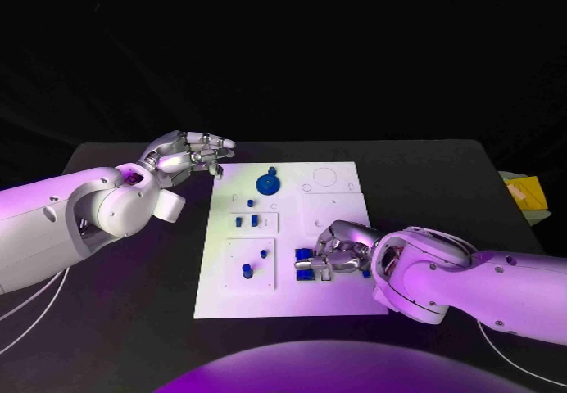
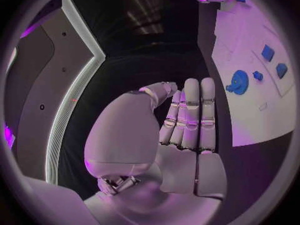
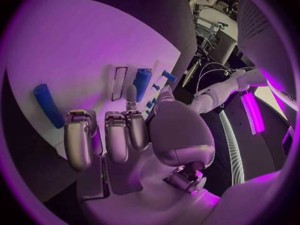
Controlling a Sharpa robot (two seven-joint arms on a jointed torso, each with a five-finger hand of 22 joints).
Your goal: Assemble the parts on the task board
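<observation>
On the black desk (image 1: pixel 142 270) lies the white rectangular task board (image 1: pixel 283 246). The silver left hand (image 1: pixel 189 152) hovers off the board's far left corner, fingers straight and together, holding nothing. The silver right hand (image 1: pixel 337 248) hovers over the board's near right part, fingers curled over small blue parts (image 1: pixel 307 266); whether it grips one cannot be told. A round blue gear (image 1: pixel 269 182) sits near the board's far edge.

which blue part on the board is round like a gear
The blue gear at the task board's far end, nearest the left robot hand; the others are small blocks and pegs.
</observation>
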